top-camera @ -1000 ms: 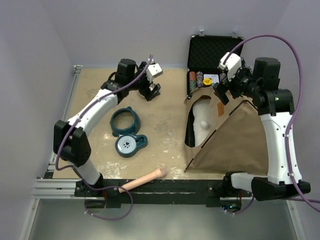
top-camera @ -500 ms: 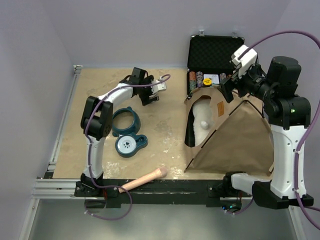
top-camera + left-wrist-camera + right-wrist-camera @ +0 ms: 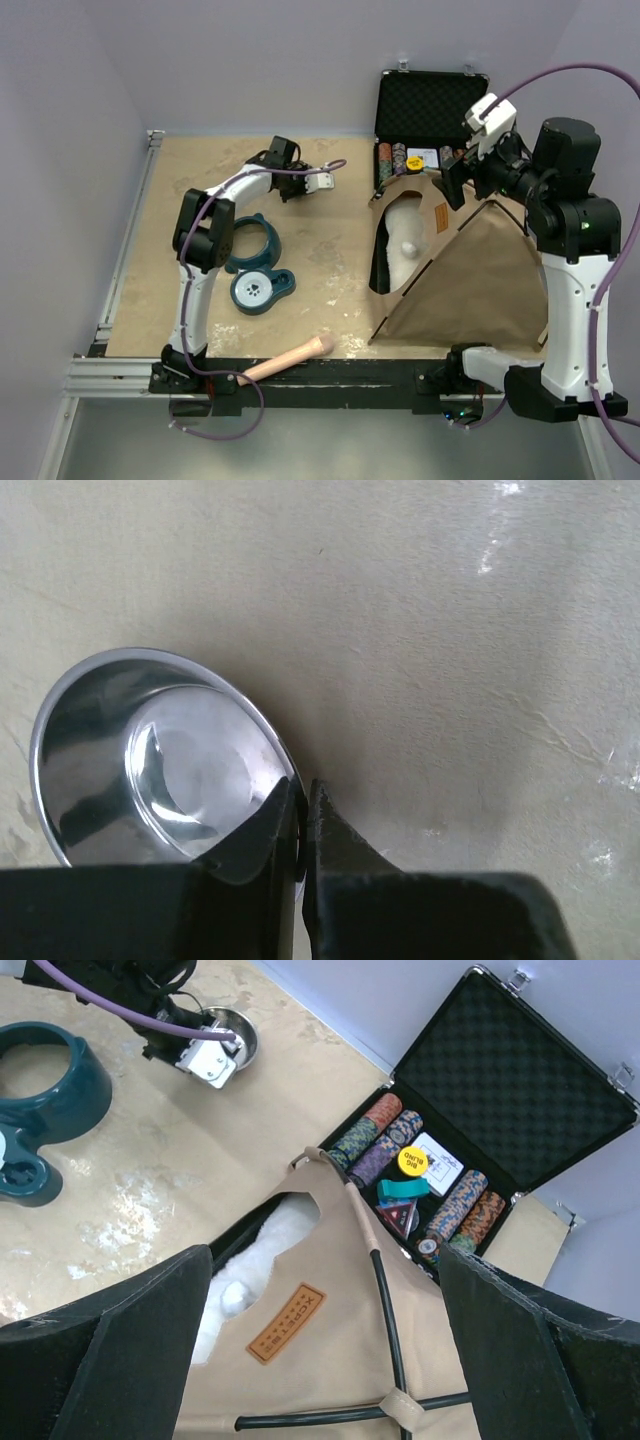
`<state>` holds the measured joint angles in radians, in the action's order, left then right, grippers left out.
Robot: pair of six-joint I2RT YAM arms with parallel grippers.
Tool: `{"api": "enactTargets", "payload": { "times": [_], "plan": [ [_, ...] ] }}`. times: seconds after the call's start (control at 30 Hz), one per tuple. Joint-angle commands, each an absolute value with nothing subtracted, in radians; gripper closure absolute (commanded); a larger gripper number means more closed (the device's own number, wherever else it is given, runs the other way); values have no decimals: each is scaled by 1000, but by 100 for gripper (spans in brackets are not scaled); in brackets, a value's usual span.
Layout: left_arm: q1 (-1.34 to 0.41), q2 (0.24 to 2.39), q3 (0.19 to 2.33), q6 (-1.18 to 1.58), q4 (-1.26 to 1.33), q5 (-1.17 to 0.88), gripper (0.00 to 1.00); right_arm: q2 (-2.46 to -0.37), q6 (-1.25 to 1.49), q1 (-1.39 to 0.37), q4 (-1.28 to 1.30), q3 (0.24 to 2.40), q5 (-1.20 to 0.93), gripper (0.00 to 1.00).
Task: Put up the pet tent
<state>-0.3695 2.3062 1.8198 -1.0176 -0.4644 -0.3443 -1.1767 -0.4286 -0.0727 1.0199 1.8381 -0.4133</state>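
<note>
On the right half of the table the pet tent stands as a tan pyramid, its doorway facing the middle and a white pillow showing inside. An open black case of chips sits just behind it.

I judge the tent light and easy to shove. The fabric is soft and would bunch or slip under a pinch, while the thin dark poles look stiff but springy. I would take hold on 1 pole near the tan tab where 2 poles cross, or at the peak, rather than on loose cloth.

From the wrist view the right gripper hangs over the tent near its peak. Its 2 fingers are spread as wide as they go, with the doorway edge and a pole between them below, touching nothing.

Well apart from the tent, at the back of the table, the left gripper has its fingers almost pressed together. They appear to pinch the rim of a steel bowl.
</note>
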Motion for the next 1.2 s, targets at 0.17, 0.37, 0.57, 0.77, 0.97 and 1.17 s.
{"api": "enactTargets", "payload": {
  "times": [0.17,0.37,0.57,0.77,0.97,1.17],
  "plan": [
    [-370,2065,1891,-918,-676,-460,100,-1124,-468,-77,901,1778,-512,2],
    [-370,1679,1644,-839,-817,-370,100,-1075,-482,-77,816,1677,-603,2],
    [-370,1367,1307,-730,-835,-308,100,-1019,-486,-77,762,1582,-670,2],
    [-370,1272,1125,-608,-766,-304,100,-1006,-494,-77,756,1549,-704,1],
    [-368,1315,1017,-561,-669,-276,100,-991,-474,-77,755,1552,-703,2],
    [-364,1382,985,-555,-600,-282,100,-966,-469,-77,773,1551,-683,2]
  ]
}}
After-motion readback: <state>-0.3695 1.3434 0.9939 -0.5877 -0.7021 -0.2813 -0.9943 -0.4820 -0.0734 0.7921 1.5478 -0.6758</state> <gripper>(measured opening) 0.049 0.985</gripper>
